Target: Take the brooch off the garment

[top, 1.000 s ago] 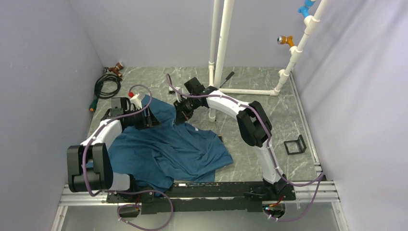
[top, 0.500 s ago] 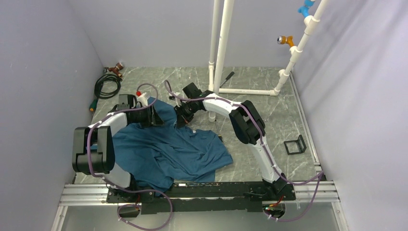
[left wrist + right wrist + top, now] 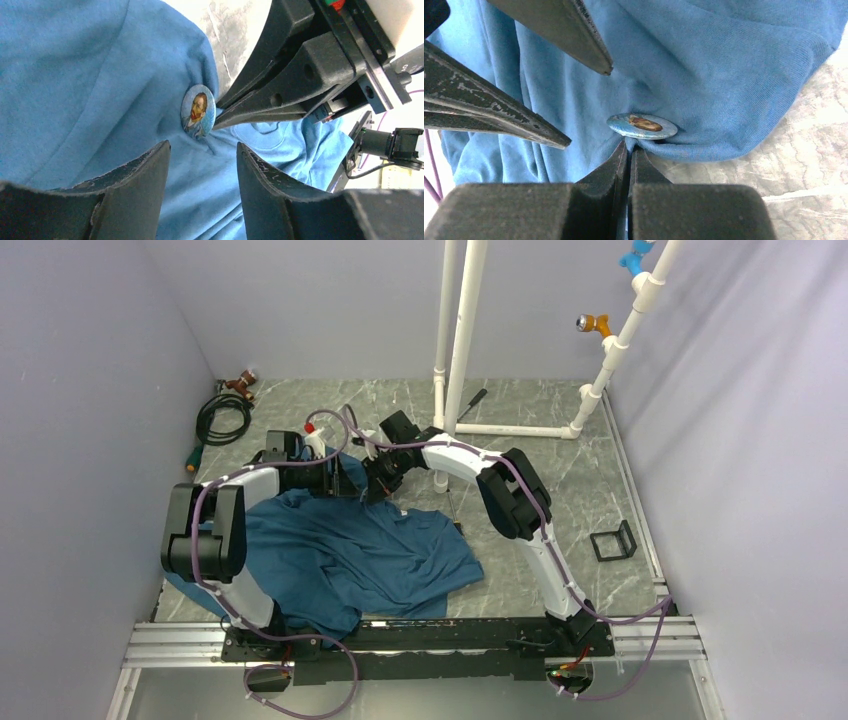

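The garment (image 3: 350, 550), a teal-blue T-shirt, lies crumpled on the marble table. The brooch (image 3: 198, 111), a small round badge with a portrait on it, is pinned near the garment's far edge (image 3: 724, 65). My right gripper (image 3: 629, 144) is shut on a fold of cloth right under the brooch (image 3: 642, 125). Over the cloth my left gripper (image 3: 202, 145) is open and empty, the brooch just beyond its tips. Its fingers (image 3: 589, 40) show in the right wrist view. From above, the left gripper (image 3: 335, 475) and right gripper (image 3: 372, 485) nearly meet.
A coiled black cable (image 3: 222, 420) and a brown toy (image 3: 240, 383) lie at the back left. A white pipe frame (image 3: 455, 340) stands at the back centre, with a dark tool (image 3: 470, 402) beside it. A small black stand (image 3: 612, 540) sits at the right.
My left gripper has swung right across the garment toward the brooch and the right gripper. The right gripper shifted slightly left early on, then stayed shut on the cloth.
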